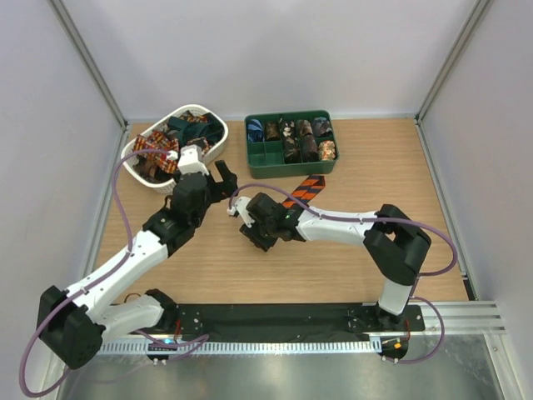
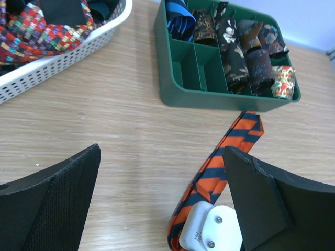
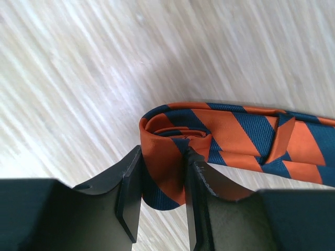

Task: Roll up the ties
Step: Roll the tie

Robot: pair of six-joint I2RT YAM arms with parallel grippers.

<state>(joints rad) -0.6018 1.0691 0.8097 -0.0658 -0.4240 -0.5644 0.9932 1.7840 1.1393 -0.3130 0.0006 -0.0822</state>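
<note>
The right pincer (image 3: 163,178) was clenched on the orange-striped tie (image 3: 246,130). Its two black fingers (image 3: 131,193) squeezed the wound end from both sides. That end was curled into a small tight roll with orange and dark blue diagonal bands, and the spiral of layers showed at its top. From the roll the rest of the cloth ran flat along the pale wooden table (image 2: 104,120).

Just to the left, the left pincer (image 2: 162,157) hung released above the table. Its pads were spread wide and nothing was between them. In its wrist view the striped band passed beside its right pad. The band led down to a white part of the other arm at the bottom edge.

In the overhead view the tie stretched away from the right pincer on a slant to the right. Its far end reached the front wall of the green tray (image 1: 287,170), and whether it touched the wall I could not tell.

The tray sat at the far middle of the table. Rolled ties (image 2: 233,52) filled several of its compartments: a blue one at the far left, dark patterned ones beside it, and a red-and-cream floral one at the right end.

Left of the tray stood the white basket (image 2: 63,57) with its slotted wall. Loose ties (image 2: 36,31) were heaped inside it, a red plaid one on top.
</note>
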